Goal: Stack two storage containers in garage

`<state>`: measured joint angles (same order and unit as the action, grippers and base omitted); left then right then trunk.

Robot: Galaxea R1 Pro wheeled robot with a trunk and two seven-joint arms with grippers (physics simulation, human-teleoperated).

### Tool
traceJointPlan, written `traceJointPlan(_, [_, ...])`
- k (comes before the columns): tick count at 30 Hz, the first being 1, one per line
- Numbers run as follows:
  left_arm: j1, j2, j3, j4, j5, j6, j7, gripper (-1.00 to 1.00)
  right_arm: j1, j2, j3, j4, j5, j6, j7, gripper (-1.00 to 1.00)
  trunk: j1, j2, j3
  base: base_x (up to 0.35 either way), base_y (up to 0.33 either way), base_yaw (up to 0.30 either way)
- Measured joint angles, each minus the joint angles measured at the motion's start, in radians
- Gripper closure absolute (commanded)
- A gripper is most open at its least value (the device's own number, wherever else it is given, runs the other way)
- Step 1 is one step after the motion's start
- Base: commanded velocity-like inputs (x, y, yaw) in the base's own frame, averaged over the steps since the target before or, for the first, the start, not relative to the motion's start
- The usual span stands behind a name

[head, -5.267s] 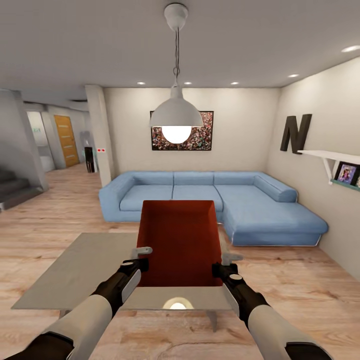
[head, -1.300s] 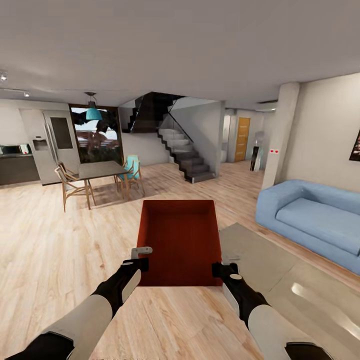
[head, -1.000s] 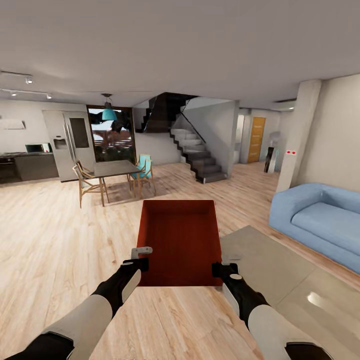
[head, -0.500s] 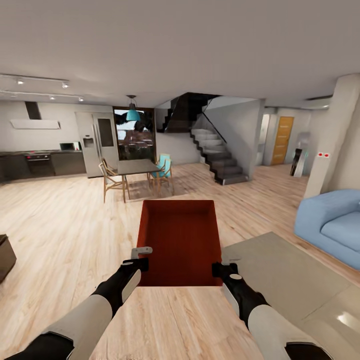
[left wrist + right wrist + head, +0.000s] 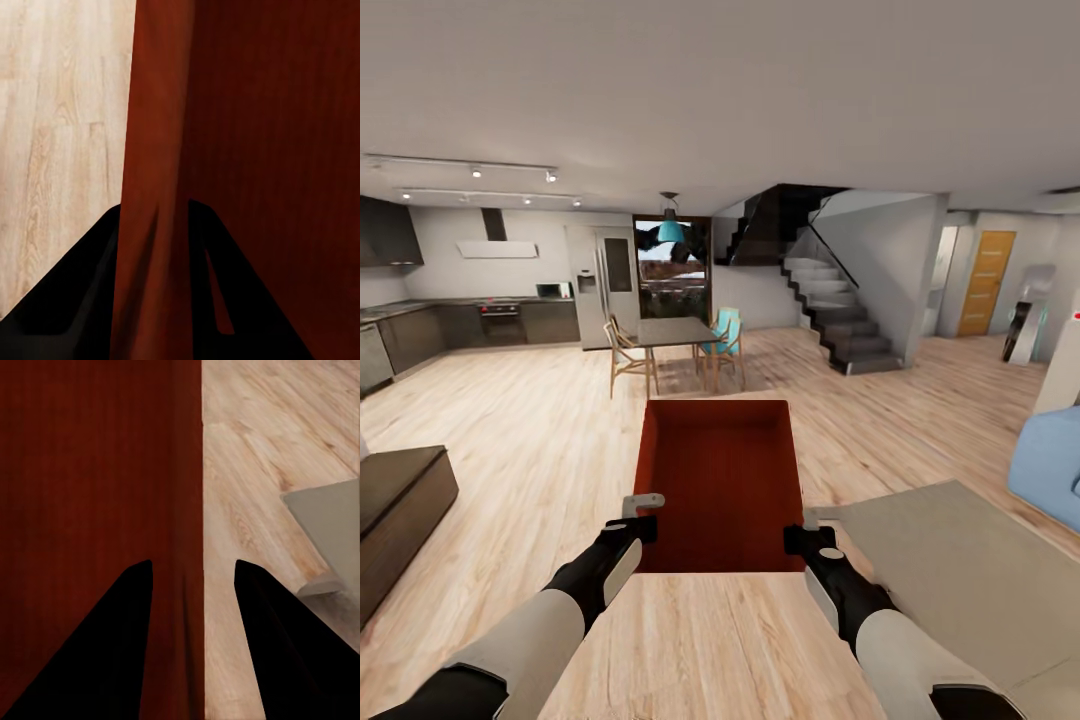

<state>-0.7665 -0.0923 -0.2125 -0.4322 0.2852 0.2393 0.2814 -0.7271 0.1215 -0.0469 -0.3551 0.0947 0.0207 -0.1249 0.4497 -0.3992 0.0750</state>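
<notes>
While the red-orange storage container (image 5: 720,485) hangs above the light wood plank floor (image 5: 510,450), the left pincer (image 5: 644,512) and right pincer (image 5: 807,530) each apparently pinch a side wall.
</notes>
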Motion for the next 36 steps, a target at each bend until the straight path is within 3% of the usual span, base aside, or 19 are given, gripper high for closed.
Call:
traceJointPlan(9, [0.0,-0.001,-0.001,0.001,0.001,-0.002,0.0,1.0,0.0,-0.001,0.002,-0.001,-0.002,0.0,0.001,1.0,0.0,0.0,0.0,0.151,0.0,0.109])
traceJointPlan(36, [0.0,-0.001,0.001,0.003,-0.001,-0.002,-0.002,1.0,0.001,-0.002,0.005,-0.001,-0.008,0.0,-0.001,1.0,-0.001,0.0,0.0,0.32,0.0,0.0])
